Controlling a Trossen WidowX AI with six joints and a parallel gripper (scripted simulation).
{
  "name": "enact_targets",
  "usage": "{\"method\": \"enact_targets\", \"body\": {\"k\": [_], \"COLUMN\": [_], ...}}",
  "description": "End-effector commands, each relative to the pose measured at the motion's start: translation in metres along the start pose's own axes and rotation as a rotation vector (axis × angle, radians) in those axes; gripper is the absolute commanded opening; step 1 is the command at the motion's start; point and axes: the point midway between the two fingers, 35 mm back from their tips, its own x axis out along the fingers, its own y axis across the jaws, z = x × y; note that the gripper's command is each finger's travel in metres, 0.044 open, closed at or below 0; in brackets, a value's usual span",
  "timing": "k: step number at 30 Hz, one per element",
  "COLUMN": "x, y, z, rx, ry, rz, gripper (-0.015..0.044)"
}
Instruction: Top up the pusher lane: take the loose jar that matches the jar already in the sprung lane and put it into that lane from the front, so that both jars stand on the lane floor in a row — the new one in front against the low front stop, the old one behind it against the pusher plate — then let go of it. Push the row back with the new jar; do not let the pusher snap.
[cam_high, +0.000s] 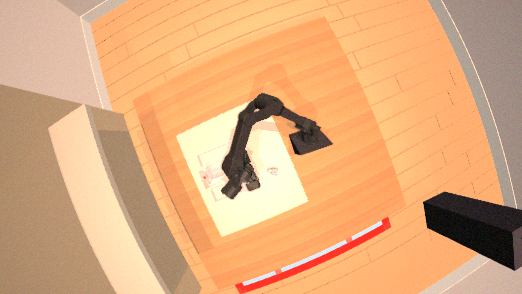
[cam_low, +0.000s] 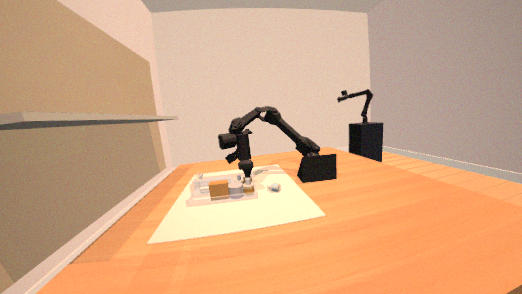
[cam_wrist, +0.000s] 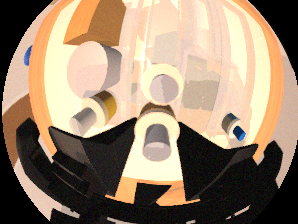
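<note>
My gripper (cam_wrist: 157, 123) (cam_low: 247, 176) is shut on a jar (cam_wrist: 158, 137) (cam_low: 247, 181) with a cream shoulder, grey cap and dark brown body. It stands roughly upright at the front of the sprung lane. A jar with the same cream shoulder and grey cap (cam_wrist: 162, 87) stands directly behind it in the lane; its body is mostly hidden. The two look very close; I cannot tell if they touch. The pale, see-through tray (cam_low: 196, 202) holds the lanes. The front stop, the held jar's base and the pusher plate's contact cannot be made out.
Left of the lane in the wrist view are an orange-brown block (cam_wrist: 95, 22) (cam_low: 218, 190), a wide grey cylinder (cam_wrist: 89, 70) (cam_low: 235, 190) and an amber-banded jar (cam_wrist: 102, 107). At right is a blue-capped jar (cam_wrist: 232, 125). Another small jar (cam_low: 274, 187) (cam_high: 273, 171) lies on the cream mat (cam_low: 215, 225).
</note>
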Motion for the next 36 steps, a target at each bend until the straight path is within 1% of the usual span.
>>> {"method": "enact_targets", "body": {"k": [1,36], "x": [0.001,0.011], "y": [-0.002,-0.002], "z": [0.005,0.003], "rx": [0.009,0.009], "ry": [-0.019,-0.019], "rz": [-0.008,-0.008], "gripper": [0.0,0.0]}}
